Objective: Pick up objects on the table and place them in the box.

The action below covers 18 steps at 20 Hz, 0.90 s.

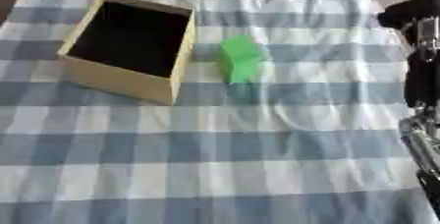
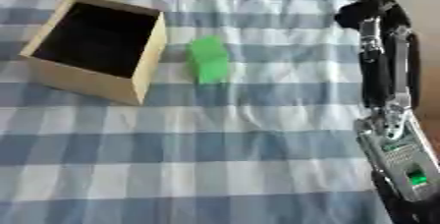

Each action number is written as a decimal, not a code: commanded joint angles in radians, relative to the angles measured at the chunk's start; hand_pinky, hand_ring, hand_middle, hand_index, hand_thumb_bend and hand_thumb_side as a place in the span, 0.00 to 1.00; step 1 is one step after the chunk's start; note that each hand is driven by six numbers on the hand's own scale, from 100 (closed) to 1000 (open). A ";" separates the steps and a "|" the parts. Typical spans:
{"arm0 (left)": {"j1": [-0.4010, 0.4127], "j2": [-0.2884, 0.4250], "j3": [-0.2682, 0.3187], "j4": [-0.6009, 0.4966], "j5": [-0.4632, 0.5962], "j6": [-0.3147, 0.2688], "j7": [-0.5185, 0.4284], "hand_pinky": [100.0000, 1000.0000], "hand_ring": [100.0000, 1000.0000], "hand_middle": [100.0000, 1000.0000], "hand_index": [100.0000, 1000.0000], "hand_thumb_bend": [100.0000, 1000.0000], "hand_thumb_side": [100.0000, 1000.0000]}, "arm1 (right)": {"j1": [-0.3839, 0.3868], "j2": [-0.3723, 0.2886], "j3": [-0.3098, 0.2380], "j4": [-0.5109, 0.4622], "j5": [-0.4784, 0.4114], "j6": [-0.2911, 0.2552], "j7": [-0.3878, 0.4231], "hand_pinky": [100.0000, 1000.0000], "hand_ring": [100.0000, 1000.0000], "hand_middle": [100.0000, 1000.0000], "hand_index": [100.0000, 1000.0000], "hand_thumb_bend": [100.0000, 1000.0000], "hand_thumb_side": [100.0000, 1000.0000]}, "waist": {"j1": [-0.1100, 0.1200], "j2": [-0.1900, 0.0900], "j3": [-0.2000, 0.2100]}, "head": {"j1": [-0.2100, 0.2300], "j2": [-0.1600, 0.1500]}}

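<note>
Both eyes look steeply down from head height, close over the cloth (image 1: 258, 159). Shared: box (image 1: 129, 46), green block (image 2: 209, 59). Right eye shows more right arm (image 2: 391, 80).

Boxes: one, a tan open-topped box (image 1: 129, 51) with a dark inside, standing on the desk.
Green objects: two, a bright green blocky object (image 2: 209, 60) lying on the cloth just beside the box, apart from it, and another beyond the desk's far edge.
Cloths: one, a blue-and-white checked cloth (image 1: 215, 159) covering the desk.
Robot arms: one in view, the right arm (image 2: 391, 120) along the right edge.
Robot hands: one, the right robot hand (image 2: 370, 9), dark, at the upper right.
</note>
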<state>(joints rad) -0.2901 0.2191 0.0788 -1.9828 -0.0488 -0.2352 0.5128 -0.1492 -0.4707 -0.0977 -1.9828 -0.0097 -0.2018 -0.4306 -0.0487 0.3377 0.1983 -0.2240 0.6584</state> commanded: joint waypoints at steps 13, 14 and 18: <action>-0.002 0.017 -0.005 -0.017 -0.002 0.001 -0.014 0.66 0.55 0.59 0.68 0.00 0.87 | -0.156 -0.321 0.022 -0.017 0.187 0.115 0.194 0.70 0.68 0.65 0.83 0.00 0.80 | -0.005 -0.030 0.009 | -0.007 0.003; -0.002 0.017 -0.006 -0.017 -0.002 0.001 -0.016 0.66 0.55 0.59 0.68 0.00 0.87 | -0.173 -0.346 0.028 -0.017 0.205 0.128 0.220 0.70 0.69 0.65 0.83 0.00 0.79 | -0.005 -0.029 0.010 | -0.008 0.003; -0.001 0.019 -0.009 -0.017 -0.001 0.000 -0.021 0.66 0.55 0.59 0.68 0.00 0.87 | -0.239 -0.434 0.049 -0.017 0.262 0.177 0.351 0.72 0.72 0.71 0.87 0.00 0.81 | -0.004 -0.024 0.017 | -0.012 0.009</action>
<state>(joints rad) -0.2891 0.2196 0.0719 -1.9828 -0.0488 -0.2335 0.4971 -0.3747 -0.8433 -0.0464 -1.9828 0.2292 -0.0368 -0.1167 -0.0487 0.3368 0.2152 -0.2327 0.6597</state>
